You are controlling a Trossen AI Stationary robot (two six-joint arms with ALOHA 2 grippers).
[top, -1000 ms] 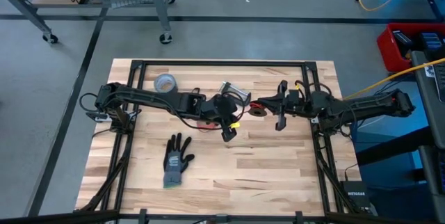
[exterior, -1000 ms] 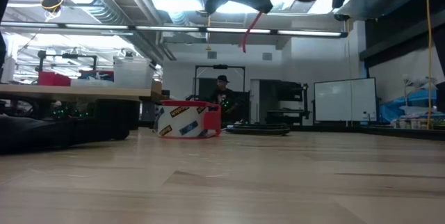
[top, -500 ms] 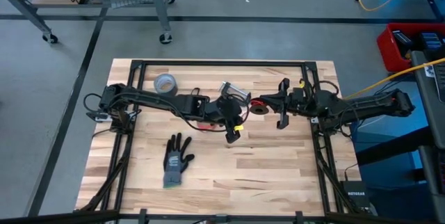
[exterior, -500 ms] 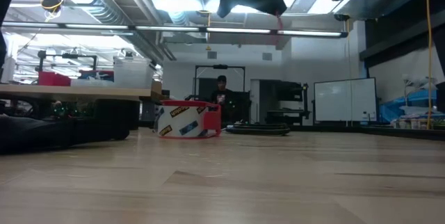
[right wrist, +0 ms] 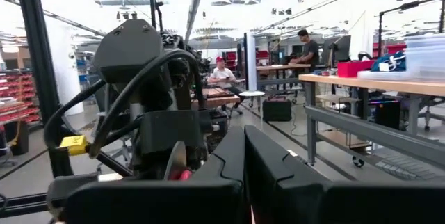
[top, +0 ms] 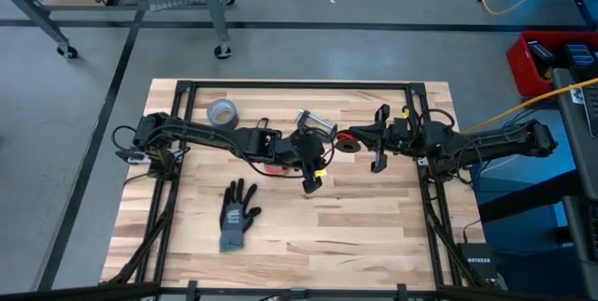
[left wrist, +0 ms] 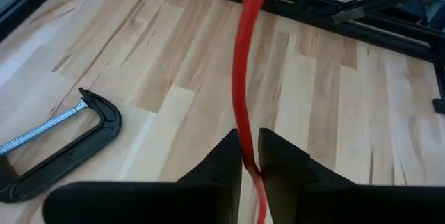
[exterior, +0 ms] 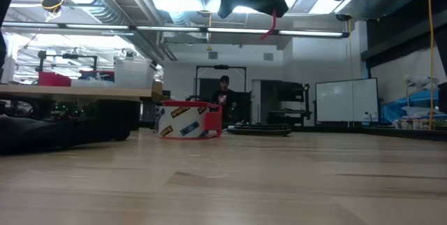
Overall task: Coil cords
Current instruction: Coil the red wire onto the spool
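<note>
Held mid-surface, aloft: red cord (left wrist: 245, 78) ran lengthwise from left jaws (top: 311, 178) toward 2 o'clock, to right jaws (top: 353, 141). Left jaws slightly parted, cord threaded between, loosely held at most. Right jaws closed, apparently pinching cord's far end. Both arms near.

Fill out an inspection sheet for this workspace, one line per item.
Surface: wooden table, bare at the front.
Job's things: red cord strung between the grippers, above the table.
Clutter: glove, grey tape roll, C-clamp.
Grippers: left gripper fingers narrowly apart around the red cord; right gripper shut, mid-table.
Cables: yellow cable on the floor.
Surroundings: people at benches beyond.
</note>
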